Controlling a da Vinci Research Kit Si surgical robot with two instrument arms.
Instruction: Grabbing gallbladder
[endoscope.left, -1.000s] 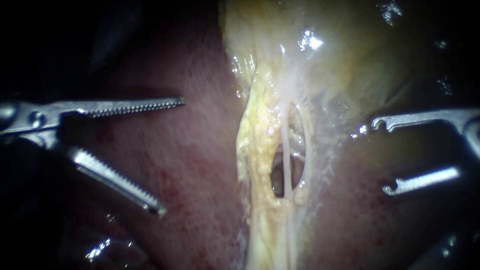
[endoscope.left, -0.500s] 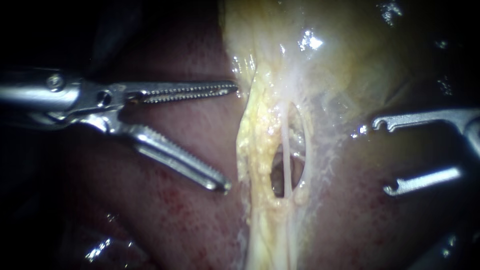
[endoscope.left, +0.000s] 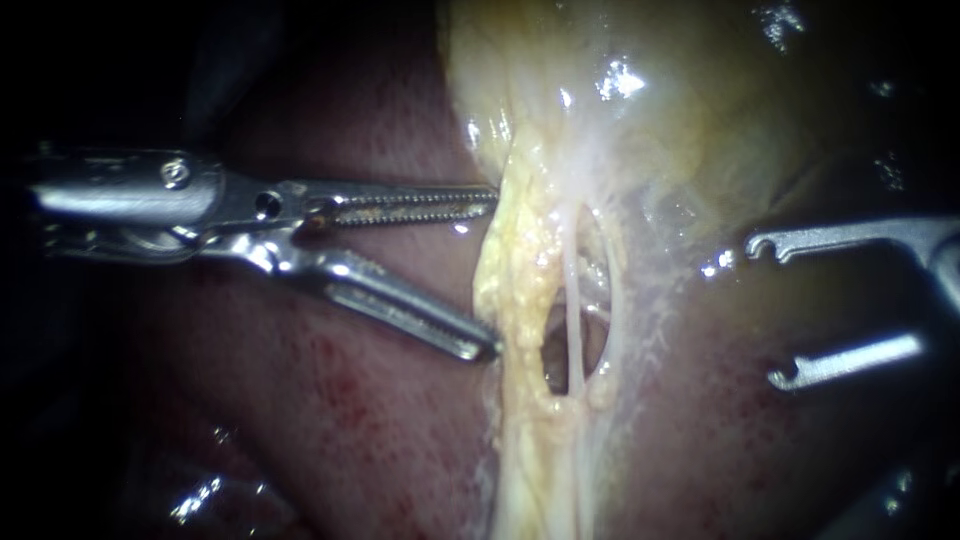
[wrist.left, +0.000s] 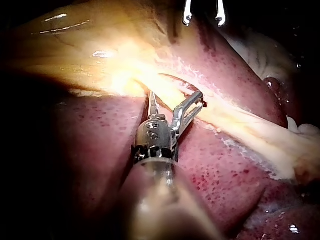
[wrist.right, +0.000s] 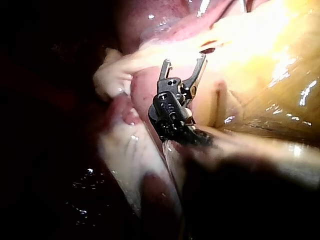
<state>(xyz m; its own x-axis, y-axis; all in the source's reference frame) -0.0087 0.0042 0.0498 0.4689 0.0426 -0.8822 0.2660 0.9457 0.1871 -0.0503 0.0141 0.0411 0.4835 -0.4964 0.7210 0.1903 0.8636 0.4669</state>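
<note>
Plainly serrated left instrument (endoscope.left: 493, 272) and hook-tipped right instrument (endoscope.left: 765, 312) gape near glossy yellow gallbladder (endoscope.left: 600, 60).

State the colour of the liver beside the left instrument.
The liver: pinkish red, speckled darker red; left wrist view shows it best.

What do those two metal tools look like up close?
Both are silvery metal. The left instrument has long, straight jaws lined with fine teeth, hinged on a round pin. The right instrument has thinner, smooth jaws ending in small hooked tips.
</note>
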